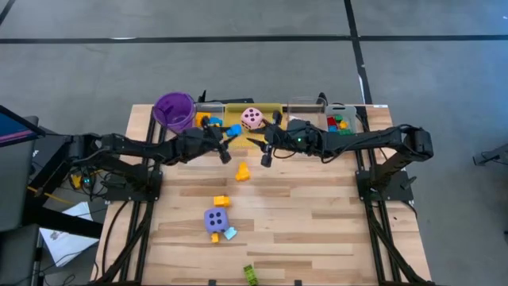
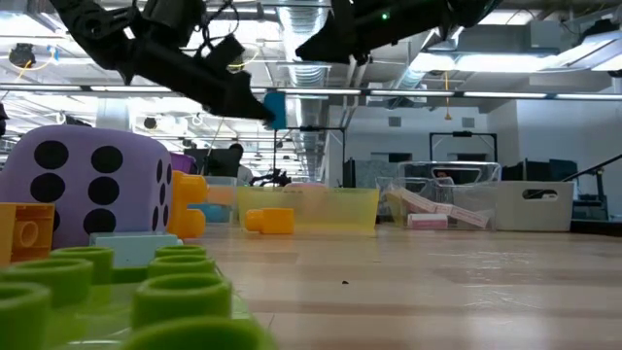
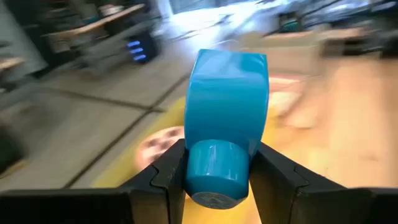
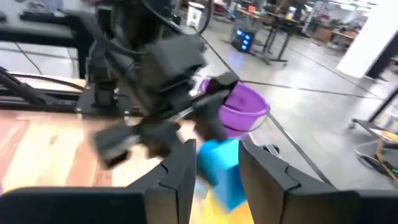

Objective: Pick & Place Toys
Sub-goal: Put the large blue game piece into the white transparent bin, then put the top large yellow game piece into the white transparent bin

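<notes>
Left gripper (image 3: pixel 217 180) holds the blue block (image 3: pixel 225 124) tight, up near the table's far edge.
The right gripper (image 4: pixel 214 165) faces it, fingers a little apart, block just beyond them, and is drawing back.

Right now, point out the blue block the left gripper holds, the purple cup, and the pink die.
blue block (image 3: pixel 225 112), left wrist view, its front face.
left gripper (image 3: pixel 217 180), left wrist view, between its fingertips.
purple cup (image 1: pixel 174 110), high view, its rim.
pink die (image 1: pixel 252 118), high view, its top face.

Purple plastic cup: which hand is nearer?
Left. The left hand, gripping a blue plastic block, sits just right of the purple plastic cup; the right hand is farther right.
</notes>
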